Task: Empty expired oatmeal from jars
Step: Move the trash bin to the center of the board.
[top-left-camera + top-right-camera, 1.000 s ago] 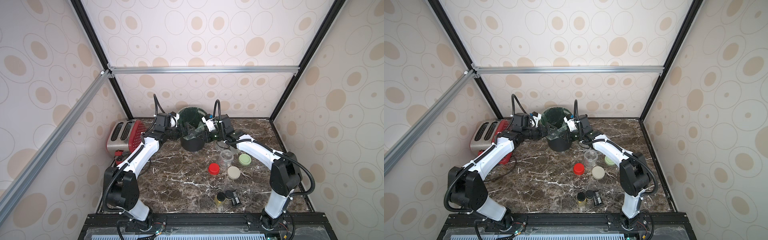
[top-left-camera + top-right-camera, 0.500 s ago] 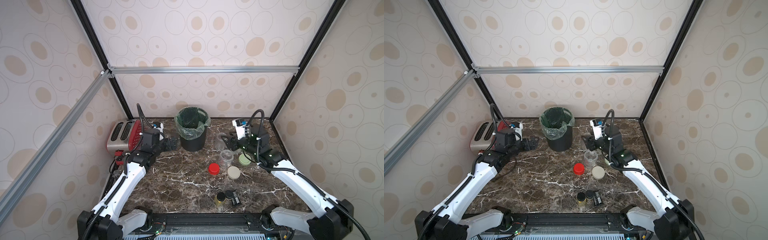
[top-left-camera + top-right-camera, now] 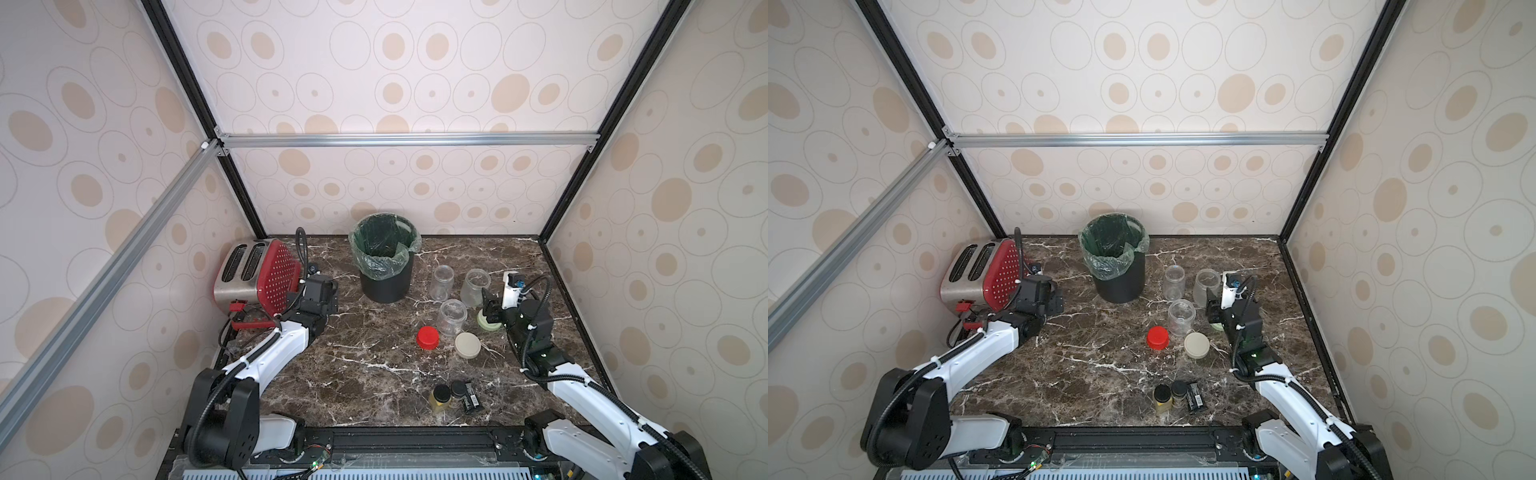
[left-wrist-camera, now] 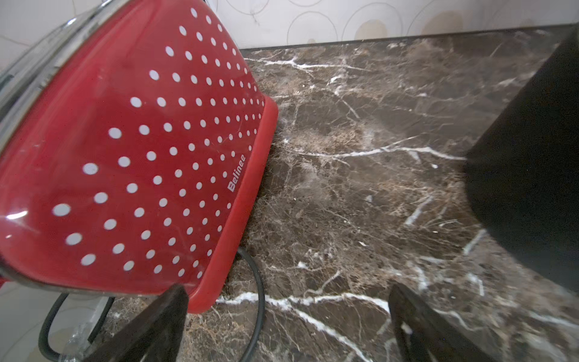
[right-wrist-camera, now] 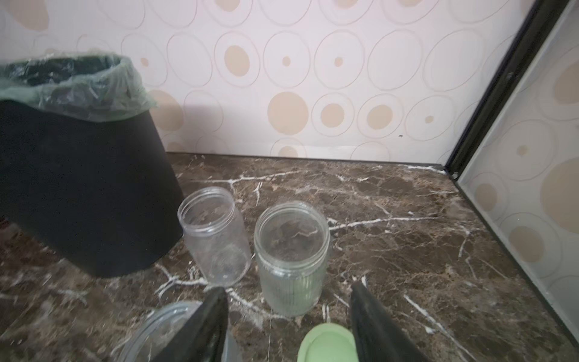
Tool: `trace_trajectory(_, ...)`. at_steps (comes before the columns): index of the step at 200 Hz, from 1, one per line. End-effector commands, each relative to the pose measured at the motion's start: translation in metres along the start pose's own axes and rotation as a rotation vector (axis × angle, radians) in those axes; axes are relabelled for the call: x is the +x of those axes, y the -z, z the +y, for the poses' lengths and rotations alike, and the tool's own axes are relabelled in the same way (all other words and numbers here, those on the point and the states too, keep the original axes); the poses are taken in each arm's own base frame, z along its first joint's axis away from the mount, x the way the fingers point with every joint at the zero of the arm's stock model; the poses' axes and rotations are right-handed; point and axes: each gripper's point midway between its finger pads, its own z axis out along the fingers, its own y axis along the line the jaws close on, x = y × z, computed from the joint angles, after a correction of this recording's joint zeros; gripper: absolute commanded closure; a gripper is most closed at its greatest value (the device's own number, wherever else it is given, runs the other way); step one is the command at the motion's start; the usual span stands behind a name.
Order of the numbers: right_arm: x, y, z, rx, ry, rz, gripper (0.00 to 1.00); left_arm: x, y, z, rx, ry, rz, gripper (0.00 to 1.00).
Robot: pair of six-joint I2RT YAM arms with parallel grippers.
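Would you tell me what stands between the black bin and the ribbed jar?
A smooth lidless jar stands there, upright; both top views and the right wrist view show it.

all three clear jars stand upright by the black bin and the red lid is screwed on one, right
No: the round red lid lies loose on the dark marble table beside the nearest clear jar, as both top views show. All three jars do stand upright by the black green-lined bin.

Countertop (image 4: pixel 360 188): dark marble-look, polished, white veins. Toaster (image 4: pixel 141 141): glossy red shell, white dots, metal top. Bin (image 5: pixel 87 194): matt black; liner (image 5: pixel 94 94) thin crinkled translucent green plastic. Ribbed jar (image 5: pixel 291 272) and smooth jar (image 5: pixel 216 238): clear. Green lid (image 5: pixel 327 344): matt plastic.
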Motion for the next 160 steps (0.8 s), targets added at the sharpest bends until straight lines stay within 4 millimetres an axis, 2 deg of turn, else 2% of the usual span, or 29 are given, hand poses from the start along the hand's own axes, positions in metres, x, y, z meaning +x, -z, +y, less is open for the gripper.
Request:
trace_trajectory(1, -0.022, 0.000, -0.027, 0.123, -0.015, -0.127, 0.36, -0.023, -0.012, 0.005, -0.052, -0.019, -0.095, 0.01)
trace_trajectory(41, -0.006, -0.008, -0.046, 0.191, -0.017, -0.112, 0.36, -0.039, -0.021, -0.009, 0.065, -0.049, -0.183, 0.01)
trace_trajectory(74, 0.004, -0.012, -0.049, 0.195, 0.017, -0.100, 0.35, -0.047, -0.030, -0.004, 0.108, -0.029, -0.264, 0.01)
trace_trajectory(95, 0.017, -0.016, -0.052, 0.208, 0.056, -0.063, 0.34, -0.047, -0.033, -0.004, 0.153, -0.019, -0.262, 0.01)
trace_trajectory(127, 0.039, -0.023, -0.055, 0.201, 0.060, -0.025, 0.34, -0.041, -0.031, -0.020, 0.262, -0.116, -0.236, 0.01)
trace_trajectory(160, 0.051, -0.032, -0.060, 0.208, 0.075, 0.001, 0.34, -0.041, -0.034, -0.025, 0.340, -0.129, -0.230, 0.01)
